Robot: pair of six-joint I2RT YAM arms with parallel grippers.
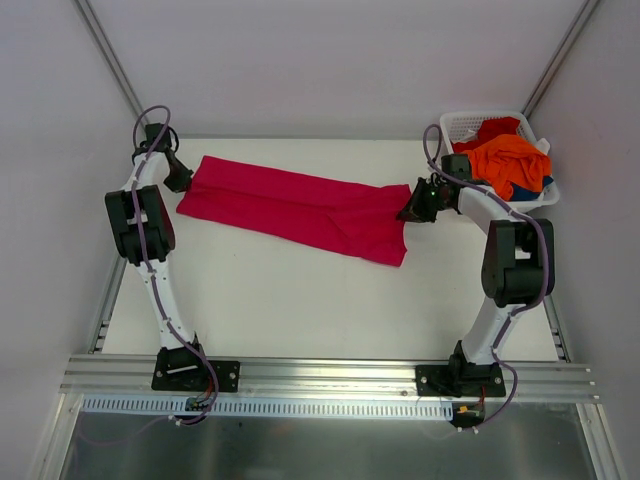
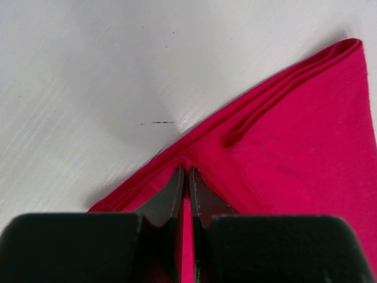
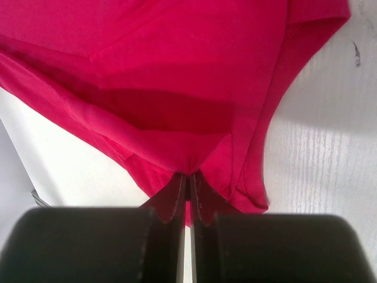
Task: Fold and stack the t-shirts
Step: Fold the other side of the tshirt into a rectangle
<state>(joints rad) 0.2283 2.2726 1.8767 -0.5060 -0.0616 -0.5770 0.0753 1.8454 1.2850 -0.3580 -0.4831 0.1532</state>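
Note:
A magenta-pink t-shirt (image 1: 300,207) lies folded lengthwise in a long band across the far part of the white table. My left gripper (image 1: 186,180) is shut on its left end; in the left wrist view the cloth (image 2: 306,141) is pinched between the closed jaws (image 2: 187,172). My right gripper (image 1: 412,207) is shut on its right end; in the right wrist view the cloth (image 3: 177,88) hangs lifted from the jaws (image 3: 188,175). An orange t-shirt (image 1: 508,160), a red one (image 1: 495,130) and a bit of blue cloth (image 1: 528,186) sit in the basket.
A white slotted plastic basket (image 1: 462,124) stands at the far right corner, just behind my right arm. The white table (image 1: 300,300) ends at a metal rail in front, and grey walls close in on both sides.

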